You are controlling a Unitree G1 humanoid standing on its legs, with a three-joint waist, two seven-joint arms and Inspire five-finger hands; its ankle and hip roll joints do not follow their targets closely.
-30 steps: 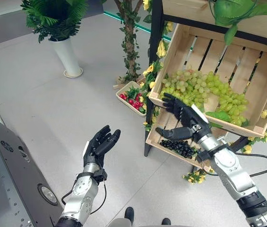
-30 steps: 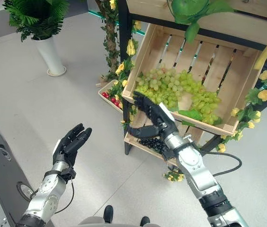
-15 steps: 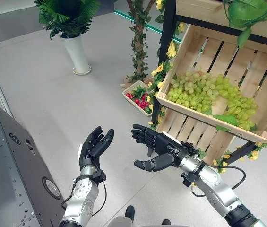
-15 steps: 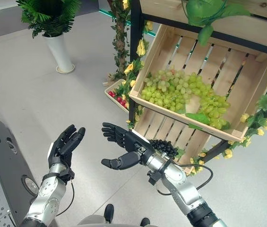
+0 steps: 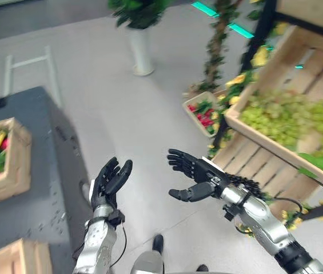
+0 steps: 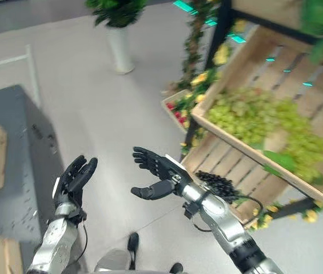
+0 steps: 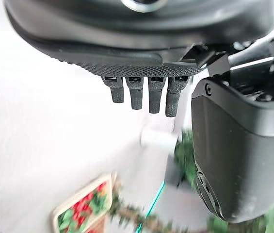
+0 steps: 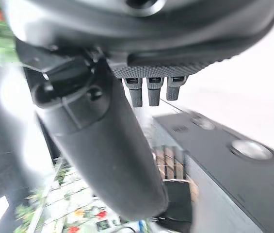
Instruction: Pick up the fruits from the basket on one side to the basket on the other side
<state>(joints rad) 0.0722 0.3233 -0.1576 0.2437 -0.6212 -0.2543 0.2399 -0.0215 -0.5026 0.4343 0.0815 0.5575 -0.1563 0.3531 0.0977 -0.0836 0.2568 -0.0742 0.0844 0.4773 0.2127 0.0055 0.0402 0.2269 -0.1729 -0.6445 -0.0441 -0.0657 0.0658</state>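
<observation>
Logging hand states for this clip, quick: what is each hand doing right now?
Left hand: open, holding nothing.
Right hand: open, holding nothing.

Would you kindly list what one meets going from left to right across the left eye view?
Wooden crate of produce → left robot hand → right robot hand → green grapes.

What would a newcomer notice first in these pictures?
The two dark hands, left hand and right hand, both open and empty, raised over the grey floor. At the right, a tilted wooden crate holds green grapes, with black grapes on the shelf below.
</observation>
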